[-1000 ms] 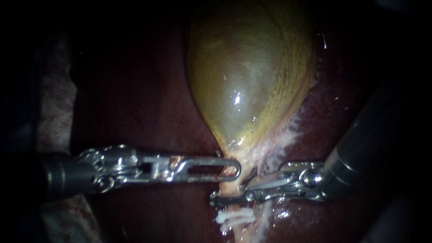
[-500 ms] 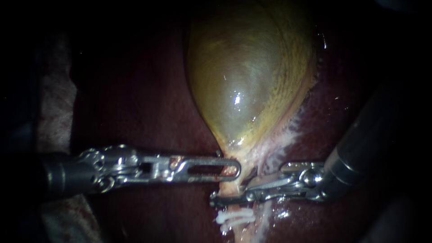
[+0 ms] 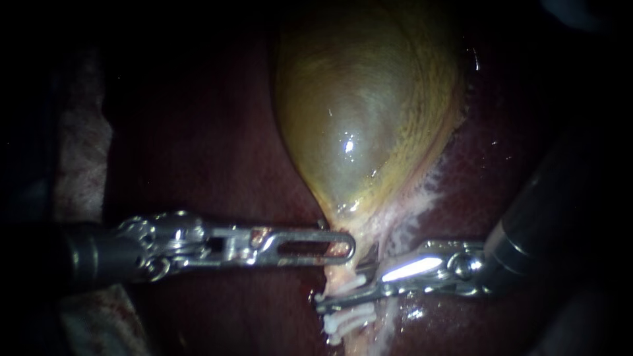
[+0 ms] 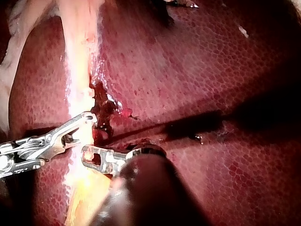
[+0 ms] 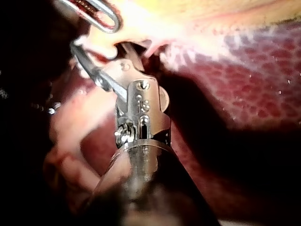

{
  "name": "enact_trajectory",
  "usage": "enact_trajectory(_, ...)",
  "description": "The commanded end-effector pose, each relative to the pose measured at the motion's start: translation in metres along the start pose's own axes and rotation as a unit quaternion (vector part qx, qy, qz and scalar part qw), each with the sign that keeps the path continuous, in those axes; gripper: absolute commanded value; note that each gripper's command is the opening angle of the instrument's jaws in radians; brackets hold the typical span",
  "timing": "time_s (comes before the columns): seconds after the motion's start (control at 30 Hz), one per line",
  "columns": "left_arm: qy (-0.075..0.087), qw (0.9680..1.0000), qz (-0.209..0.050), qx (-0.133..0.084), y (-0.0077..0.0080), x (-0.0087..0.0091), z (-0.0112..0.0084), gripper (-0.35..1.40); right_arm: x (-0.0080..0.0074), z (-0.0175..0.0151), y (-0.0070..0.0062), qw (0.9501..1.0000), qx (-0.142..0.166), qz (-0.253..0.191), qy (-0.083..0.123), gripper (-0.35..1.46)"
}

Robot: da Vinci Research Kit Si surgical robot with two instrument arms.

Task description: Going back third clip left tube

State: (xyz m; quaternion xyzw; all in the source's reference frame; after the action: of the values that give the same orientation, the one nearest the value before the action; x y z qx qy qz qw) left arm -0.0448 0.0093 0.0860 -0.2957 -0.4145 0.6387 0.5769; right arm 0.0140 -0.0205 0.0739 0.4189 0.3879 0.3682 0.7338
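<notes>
The yellow-green gallbladder [image 3: 359,125] lies on the dark red liver [image 3: 217,165]. My left instrument [image 3: 343,249] comes in level from the left, its slotted jaws shut on the gallbladder's narrow neck. Below the neck runs a pale tube [image 3: 337,295]. A white clip [image 3: 349,283] sits across the tube, and more white clips [image 3: 346,323] sit lower on it. My right instrument [image 3: 339,291] reaches in from the right with its jaws open around the upper clip. In the left wrist view both instruments, left [image 4: 89,157] and right [image 4: 87,120], meet at the pale strand.
White frayed tissue [image 3: 422,191] borders the gallbladder's right side. A pale cloth-like surface [image 3: 79,151] lies at the far left. The right instrument's dark shaft [image 3: 554,204] crosses the lower right. In the right wrist view the left instrument's slotted jaw [image 5: 101,14] lies just ahead of the right jaws.
The right instrument's jaws have opened and drawn back slightly to the right. A white clip now shows on the tube where they were closed. The left instrument has stayed put.
</notes>
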Motion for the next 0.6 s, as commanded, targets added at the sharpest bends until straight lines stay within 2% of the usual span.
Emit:
enact_trajectory(0.03, 0.0, 1.0, 0.0, 0.0, 0.0, 0.0, 0.0, -0.35, 0.0, 0.0, 0.0, 1.0, 0.0, 0.0, 0.0, 0.56)
enact_trajectory(0.4, 0.0, 1.0, 0.0, 0.0, 0.0, 0.0, 0.0, -0.35, 0.0, 0.0018, 0.0002, 1.0, -0.003, -0.006, 0.003, 0.55)
enact_trajectory(0.6, 0.0, 1.0, 0.0, 0.0, 0.0, 0.0, 0.0, -0.35, -0.0003, 0.0011, 0.0004, 0.9995, -0.002, -0.031, 0.0, 0.54)
